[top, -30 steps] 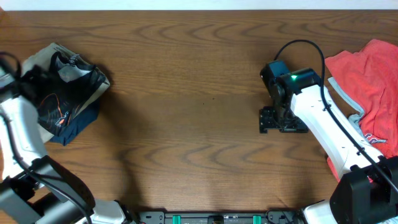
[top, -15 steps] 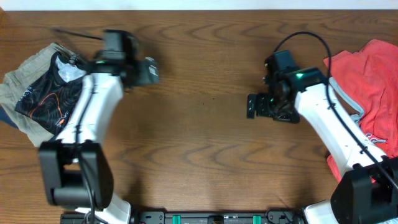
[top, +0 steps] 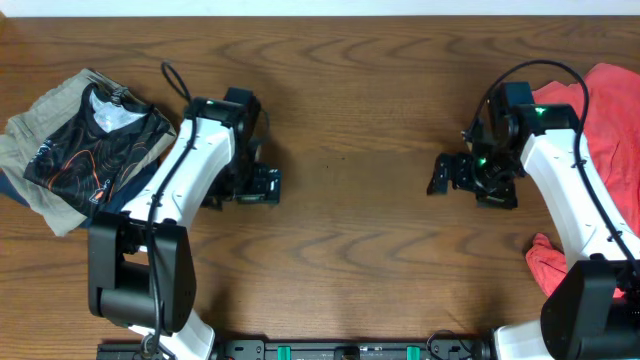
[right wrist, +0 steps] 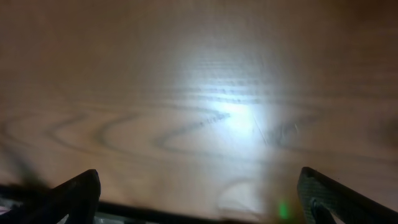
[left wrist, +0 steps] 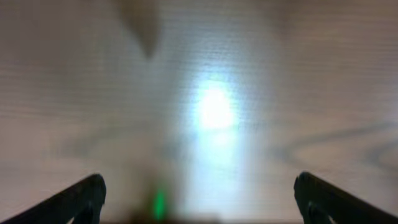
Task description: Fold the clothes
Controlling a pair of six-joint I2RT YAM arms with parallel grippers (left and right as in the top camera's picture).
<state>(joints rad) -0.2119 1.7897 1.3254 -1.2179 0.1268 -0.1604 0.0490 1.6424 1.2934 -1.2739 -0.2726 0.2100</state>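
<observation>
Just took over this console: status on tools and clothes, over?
Left tool open, empty. Right tool open, empty. Black jersey heaped far left, red shirt far right, neither held. Nothing in the way.

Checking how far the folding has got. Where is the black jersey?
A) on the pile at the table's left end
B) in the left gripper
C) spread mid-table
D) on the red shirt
A: the black jersey lies on the beige and navy clothes at the left, and the left gripper is open over bare wood.
</observation>
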